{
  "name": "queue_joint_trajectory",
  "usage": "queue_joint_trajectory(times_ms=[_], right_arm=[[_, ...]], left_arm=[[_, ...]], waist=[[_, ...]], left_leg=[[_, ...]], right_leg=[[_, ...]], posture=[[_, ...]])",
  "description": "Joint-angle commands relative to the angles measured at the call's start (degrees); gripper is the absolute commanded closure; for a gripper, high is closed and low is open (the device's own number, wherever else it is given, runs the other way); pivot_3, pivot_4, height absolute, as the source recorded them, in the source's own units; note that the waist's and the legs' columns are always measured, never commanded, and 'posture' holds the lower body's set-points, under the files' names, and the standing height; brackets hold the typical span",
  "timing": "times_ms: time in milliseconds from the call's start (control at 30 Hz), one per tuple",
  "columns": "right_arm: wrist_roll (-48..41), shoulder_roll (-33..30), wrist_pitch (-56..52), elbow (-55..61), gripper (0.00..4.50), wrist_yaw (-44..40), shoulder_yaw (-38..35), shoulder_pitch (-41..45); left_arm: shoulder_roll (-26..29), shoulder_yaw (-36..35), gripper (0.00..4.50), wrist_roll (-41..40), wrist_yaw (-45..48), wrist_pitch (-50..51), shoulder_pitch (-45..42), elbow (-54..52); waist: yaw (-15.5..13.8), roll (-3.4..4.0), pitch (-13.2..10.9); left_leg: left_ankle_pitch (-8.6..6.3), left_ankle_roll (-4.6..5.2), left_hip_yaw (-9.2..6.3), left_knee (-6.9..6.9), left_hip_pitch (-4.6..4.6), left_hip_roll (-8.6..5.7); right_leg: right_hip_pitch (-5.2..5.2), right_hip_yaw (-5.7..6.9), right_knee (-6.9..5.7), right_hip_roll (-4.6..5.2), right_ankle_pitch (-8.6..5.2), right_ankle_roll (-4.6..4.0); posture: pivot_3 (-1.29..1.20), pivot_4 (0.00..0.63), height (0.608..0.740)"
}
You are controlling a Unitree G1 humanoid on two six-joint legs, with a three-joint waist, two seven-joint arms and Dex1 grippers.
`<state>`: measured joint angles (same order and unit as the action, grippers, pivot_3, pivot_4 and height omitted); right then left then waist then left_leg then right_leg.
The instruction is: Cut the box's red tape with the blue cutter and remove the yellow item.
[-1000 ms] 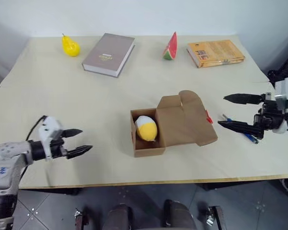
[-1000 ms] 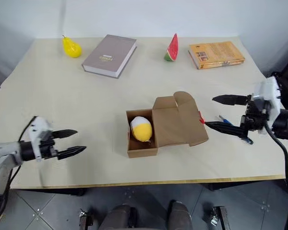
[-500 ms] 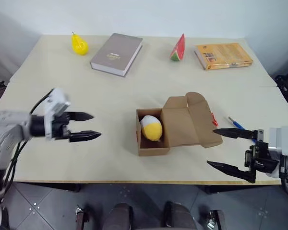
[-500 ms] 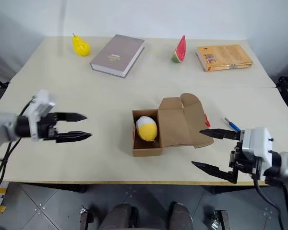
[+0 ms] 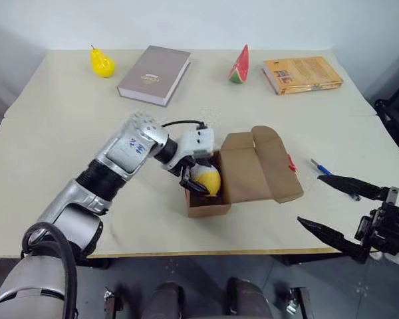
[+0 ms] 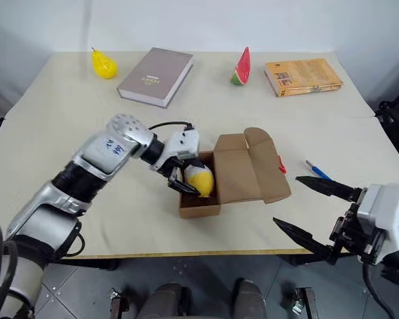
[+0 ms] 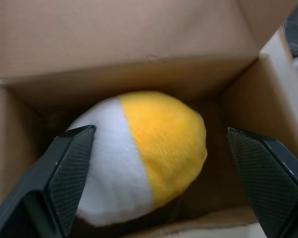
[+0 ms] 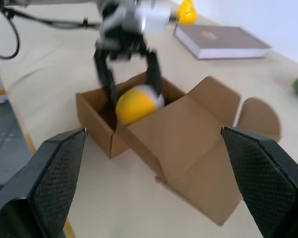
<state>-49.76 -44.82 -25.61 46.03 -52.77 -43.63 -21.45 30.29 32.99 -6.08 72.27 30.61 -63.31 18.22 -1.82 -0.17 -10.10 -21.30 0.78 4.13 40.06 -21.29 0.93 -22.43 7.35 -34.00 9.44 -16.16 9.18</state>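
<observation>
The yellow item [image 7: 154, 148], half white, lies inside the box [image 5: 253, 179].

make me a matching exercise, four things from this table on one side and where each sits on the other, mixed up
Things:
1. yellow item
2. blue cutter
3. pear
4. left hand

Places:
A. far left corner of the table
B. inside the open box
C. on the table, right of the box's flaps
D. reaching into the box, fingers either side of the yellow item

Pairs: 1-B, 2-C, 3-A, 4-D
</observation>
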Motion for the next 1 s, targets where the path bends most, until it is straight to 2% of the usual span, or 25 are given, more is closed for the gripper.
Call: queue_joint_trajectory(times_ms=[33, 167, 333, 467, 600, 733, 900, 1000], right_arm=[[-1.9, 0.8, 0.2, 2.8, 0.0, 1.5, -2.4, -1.8], [-2.1, 1.9, 0.8, 4.2, 0.0, 2.9, -1.7, -3.9], [-1.7, 1.3, 1.5, 3.1, 0.0, 2.3, 0.0, -3.6], [-1.9, 0.0, 1.7, 0.0, 0.0, 1.8, 2.4, 0.1], [-1.8, -0.8, 1.8, -3.3, 0.0, 1.1, 6.1, 5.0], [-0.1, -0.3, 2.6, -6.5, 0.0, 0.4, 13.8, 12.4], [4.2, 2.6, 6.1, -11.2, 0.0, -1.9, 24.3, 20.5], [6.7, 3.2, 7.6, -14.2, 0.0, -4.9, 29.0, 23.6]], left_arm=[[-2.2, 0.2, 0.65, 3.9, 0.1, -5.5, -2.1, 4.2], [-6.4, -3.7, 1.88, 3.7, -2.0, -9.7, -2.4, 8.5], [-7.1, -8.6, 3.39, 2.5, -1.8, -14.3, -2.4, 12.2], [-8.6, -19.6, 4.4, -6.3, -1.6, -12.5, -0.6, 12.7], [-8.9, -32.7, 4.48, -13.7, -7.0, -15.4, 2.0, 13.5], [-0.8, -43.0, 4.48, -12.5, -15.0, -23.0, 12.2, 11.2], [10.0, -50.0, 4.48, -10.2, -15.8, -34.4, 29.9, 8.6], [13.0, -50.0, 4.48, -10.5, -13.4, -35.5, 37.9, 6.2]], waist=[[-0.1, 0.0, 0.0], [-0.8, -0.03, 0.0], [-1.1, -0.03, 0.0], [-0.9, -0.03, 0.0], [-0.6, -0.03, 0.0], [1.1, 0.01, 0.0], [2.3, -0.04, 0.0], [1.0, -0.1, 0.0]], left_leg=[[0.0, 0.01, 0.0, 0.01, -0.01, 0.0], [-0.02, 0.05, 0.0, 0.05, -0.03, -0.01], [-0.01, 0.06, 0.01, 0.09, -0.03, -0.01], [-0.01, 0.06, 0.0, 0.11, -0.04, -0.01], [-0.01, 0.06, -0.05, 0.13, -0.02, 0.02], [-0.01, 0.05, -0.06, 0.08, 0.07, 0.02], [-0.03, 0.0, -0.27, -0.01, 0.18, 0.01], [-0.03, -0.01, -0.39, 0.07, 0.08, -0.02]], right_leg=[[0.0, -0.01, 0.0, 0.0, 0.0, 0.0], [0.02, -0.03, 0.03, 0.0, 0.0, 0.01], [0.0, -0.04, 0.01, 0.0, 0.0, 0.01], [0.0, -0.03, 0.0, 0.0, 0.0, 0.01], [-0.01, -0.01, -0.09, 0.0, 0.0, 0.01], [0.0, -0.02, -0.16, 0.01, 0.0, 0.01], [-0.08, 0.04, -0.32, 0.0, 0.0, -0.01], [-0.03, 0.15, -0.31, 0.03, 0.0, 0.0]], posture=[[0.0, 0.15, 0.74], [0.0, 0.15, 0.74], [0.0, 0.15, 0.74], [0.0, 0.15, 0.74], [0.0, 0.15, 0.74], [0.0, 0.15, 0.74], [0.0, 0.15, 0.74], [0.0, 0.15, 0.74]])
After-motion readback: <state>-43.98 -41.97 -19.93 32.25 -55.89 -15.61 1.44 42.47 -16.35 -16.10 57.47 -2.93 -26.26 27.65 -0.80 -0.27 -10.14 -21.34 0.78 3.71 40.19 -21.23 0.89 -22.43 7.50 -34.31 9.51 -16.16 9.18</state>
